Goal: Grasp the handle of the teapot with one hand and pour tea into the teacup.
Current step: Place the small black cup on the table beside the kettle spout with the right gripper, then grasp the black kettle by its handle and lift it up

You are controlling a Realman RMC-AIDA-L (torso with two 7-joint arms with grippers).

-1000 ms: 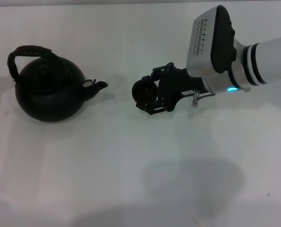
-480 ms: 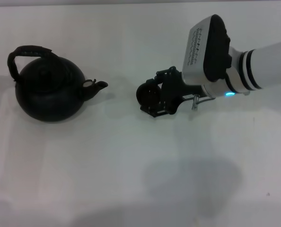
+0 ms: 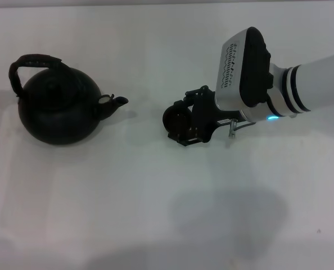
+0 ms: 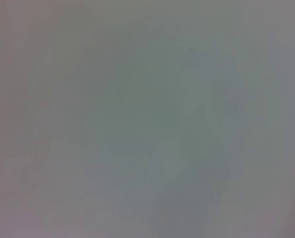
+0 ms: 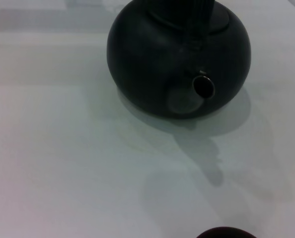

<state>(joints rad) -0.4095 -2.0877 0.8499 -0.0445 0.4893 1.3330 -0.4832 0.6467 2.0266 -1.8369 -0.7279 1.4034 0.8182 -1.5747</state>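
Right hand (image 3: 181,121), near the counter's (image 3: 156,197) middle, is pinching the small dark teacup (image 3: 174,116) (its rim faces up). Well apart, toward the left edge, the black teapot (image 3: 57,107) stands upright, handle (image 3: 35,61) untouched.

I'm getting bright, even overhead light in the head view, and the white table (image 3: 156,185) washes out almost to glare. Soft grey shadows spread across its near side, with a big diffuse patch below the right arm (image 3: 319,79). The teapot (image 3: 57,109) reads as a matte black mass with hardly any surface detail and a faint shadow past its spout. My left wrist view is nothing but flat grey-green haze, fully out of focus. My right wrist view is softer: the teapot (image 5: 180,54) is mildly blurred, a dull sheen below its spout, its shadow falling toward the camera.
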